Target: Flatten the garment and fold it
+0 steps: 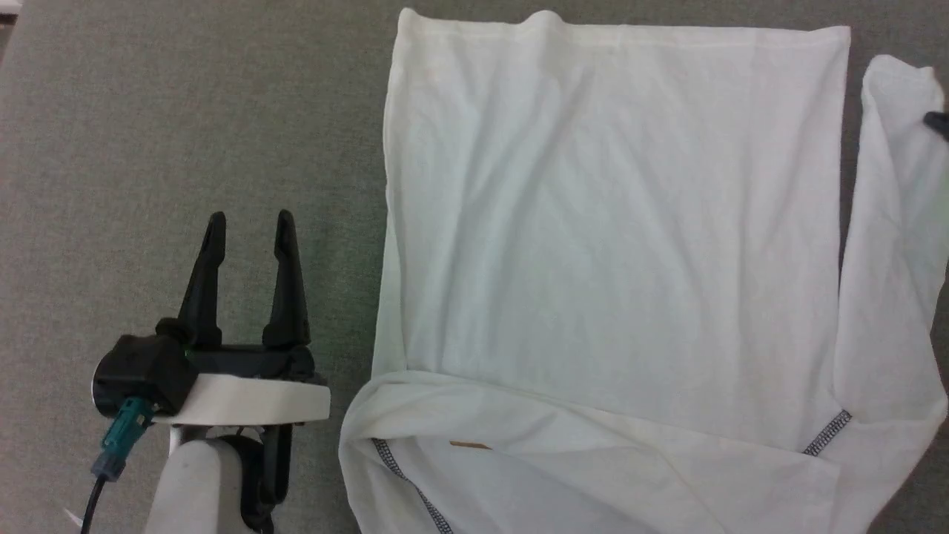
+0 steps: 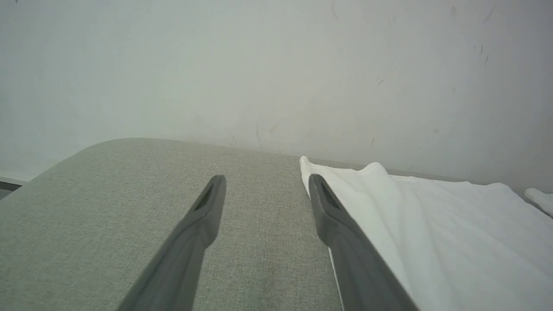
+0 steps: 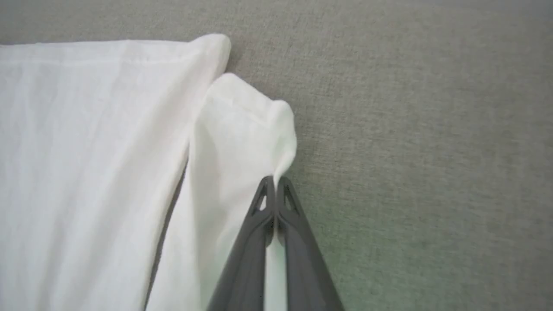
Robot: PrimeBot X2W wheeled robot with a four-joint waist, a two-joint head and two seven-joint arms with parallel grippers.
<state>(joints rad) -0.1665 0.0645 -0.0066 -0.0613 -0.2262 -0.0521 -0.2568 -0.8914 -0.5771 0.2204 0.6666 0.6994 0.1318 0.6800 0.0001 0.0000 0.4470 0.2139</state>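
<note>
A white long-sleeved garment [image 1: 615, 245] lies spread on a grey woven surface [image 1: 185, 111], across the centre and right of the head view, with the hem toward the top and the stitched neck seams at the bottom. At lower left, the left gripper [image 1: 250, 217] hovers beside it, fingers spread apart. In the right wrist view, the right gripper [image 3: 274, 180] is pressed together, pinching the sleeve [image 3: 233, 142] edge near its cuff.

Head cam: steep look down on shirt [image 1: 615, 222] & grey fabric surface [image 1: 148, 111]. L wrist cam: low, near-level, facing wall [image 2: 276, 65]. R wrist cam: close, down on sleeve [image 3: 233, 138]. All share shirt's hem.
</note>
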